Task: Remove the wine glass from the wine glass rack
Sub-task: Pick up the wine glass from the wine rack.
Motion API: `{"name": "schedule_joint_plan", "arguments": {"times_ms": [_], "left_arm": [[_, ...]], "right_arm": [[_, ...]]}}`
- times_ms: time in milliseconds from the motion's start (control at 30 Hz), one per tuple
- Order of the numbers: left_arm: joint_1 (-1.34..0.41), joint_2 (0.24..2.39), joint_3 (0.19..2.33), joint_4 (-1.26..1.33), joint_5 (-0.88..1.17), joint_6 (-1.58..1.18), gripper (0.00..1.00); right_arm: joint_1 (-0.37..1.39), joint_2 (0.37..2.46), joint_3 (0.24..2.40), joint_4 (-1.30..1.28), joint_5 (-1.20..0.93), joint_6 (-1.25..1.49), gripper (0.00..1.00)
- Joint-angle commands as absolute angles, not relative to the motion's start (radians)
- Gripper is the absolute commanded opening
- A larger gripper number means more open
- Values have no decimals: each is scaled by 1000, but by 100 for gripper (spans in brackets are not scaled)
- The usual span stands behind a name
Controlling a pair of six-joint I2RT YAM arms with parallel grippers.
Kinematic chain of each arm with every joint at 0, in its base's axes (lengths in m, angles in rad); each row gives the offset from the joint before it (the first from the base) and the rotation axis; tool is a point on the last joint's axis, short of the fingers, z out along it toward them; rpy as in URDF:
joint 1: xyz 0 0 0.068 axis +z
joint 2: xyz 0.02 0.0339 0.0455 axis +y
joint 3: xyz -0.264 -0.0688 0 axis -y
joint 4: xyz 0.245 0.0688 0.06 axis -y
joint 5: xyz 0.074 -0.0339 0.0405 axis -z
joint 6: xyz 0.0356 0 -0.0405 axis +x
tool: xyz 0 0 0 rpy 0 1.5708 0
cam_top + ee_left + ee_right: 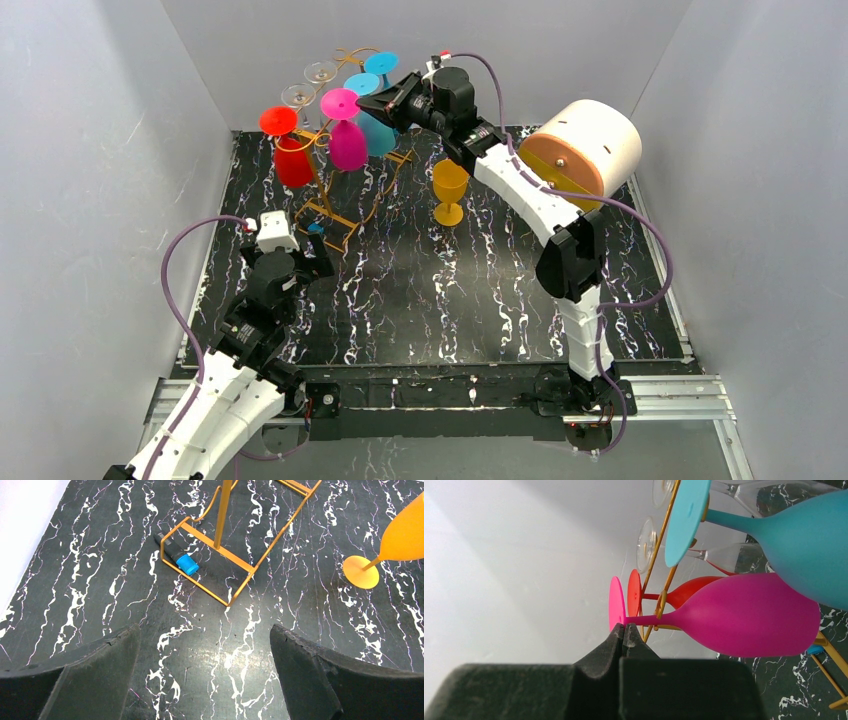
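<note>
Clamped in the right end effector (624, 630), pads pressed together: the thin stem of a matte magenta plastic wine glass (749, 615), gripped just under its round foot. Hung upside down on the tall golden-orange wire rack (222, 510), stem threaded through a wire arm right beyond the fingertips, bowl further out.

Just behind the magenta foot, on the same rack: a red plastic wine glass (689, 587). Above and beyond the pinch: a turquoise plastic wine glass (804, 545), close beside the magenta bowl, and clear wine glasses (646, 545), all inverted.

Below that end effector and to its right, well apart from the rack: an orange plastic goblet (450, 185), upright on the black white-veined marble-pattern table (100, 580).

Well above the table, the left end effector (204, 630), fingers spread wide, gripping nothing. Ahead of it: the rack's rectangular base, with a black marker with a blue cap (177, 555) lying against the left rail.
</note>
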State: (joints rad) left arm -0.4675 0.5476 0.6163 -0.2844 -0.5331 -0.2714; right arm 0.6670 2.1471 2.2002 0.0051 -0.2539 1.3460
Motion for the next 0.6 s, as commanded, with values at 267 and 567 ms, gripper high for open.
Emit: {"name": "schedule_joint_plan", "arguments": {"times_ms": [267, 567], "left_arm": [[-462, 558, 634, -274, -552, -254, 98], [-462, 556, 631, -279, -552, -254, 98]], "right_arm": [[669, 2026, 2132, 53, -197, 1345, 1], [669, 1986, 2024, 142, -178, 1369, 1]]}}
